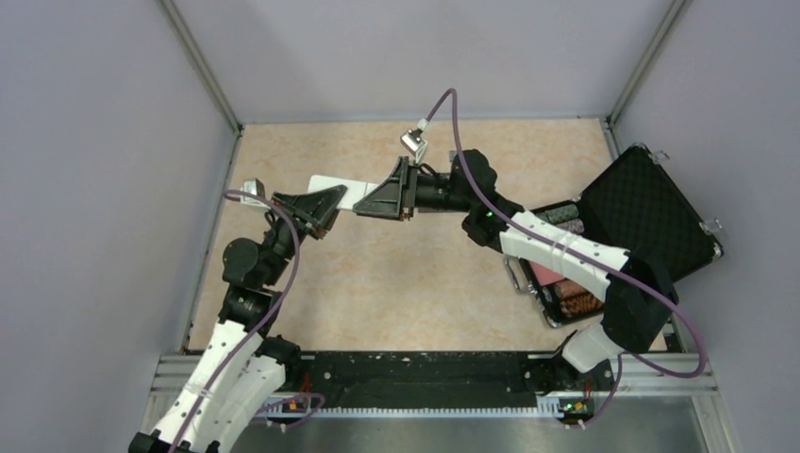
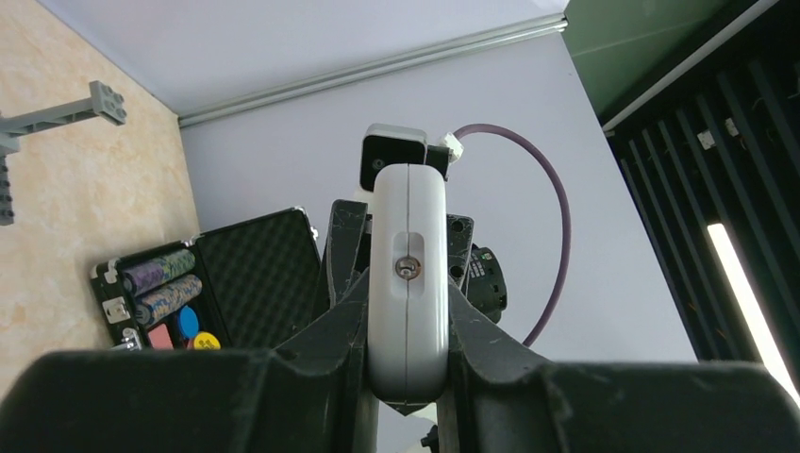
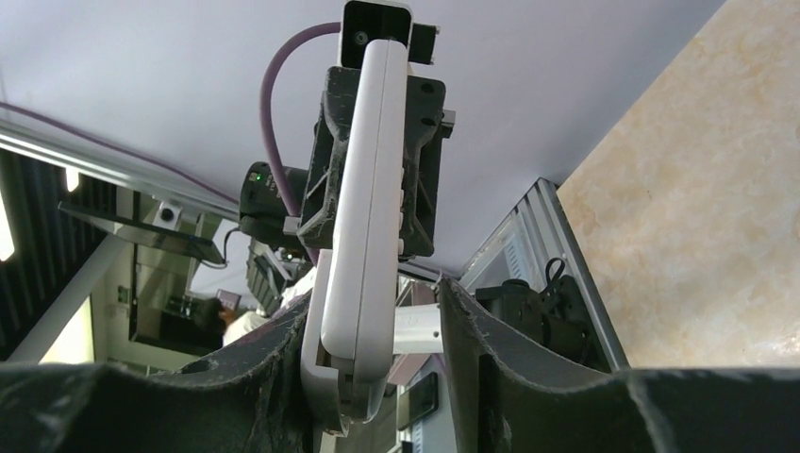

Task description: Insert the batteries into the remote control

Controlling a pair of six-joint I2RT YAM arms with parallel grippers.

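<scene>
The white remote control (image 1: 332, 187) hangs in the air over the back of the table, stretched between my two grippers. My left gripper (image 1: 319, 213) is shut on its left end; in the left wrist view the remote control (image 2: 408, 217) sits end-on, pinched between both fingers of that gripper (image 2: 408, 300). My right gripper (image 1: 391, 198) is around the other end. In the right wrist view the remote control (image 3: 363, 217) leans on one finger (image 3: 283, 349) while a gap separates it from the other, and its back cover looks shifted at the end. The batteries are out of view.
An open black case (image 1: 651, 222) with rolls of poker chips (image 1: 575, 302) lies at the table's right edge, under the right arm. A grey brick piece (image 2: 94, 99) shows in the left wrist view. Metal frame rails (image 1: 203, 75) and grey walls close in the table.
</scene>
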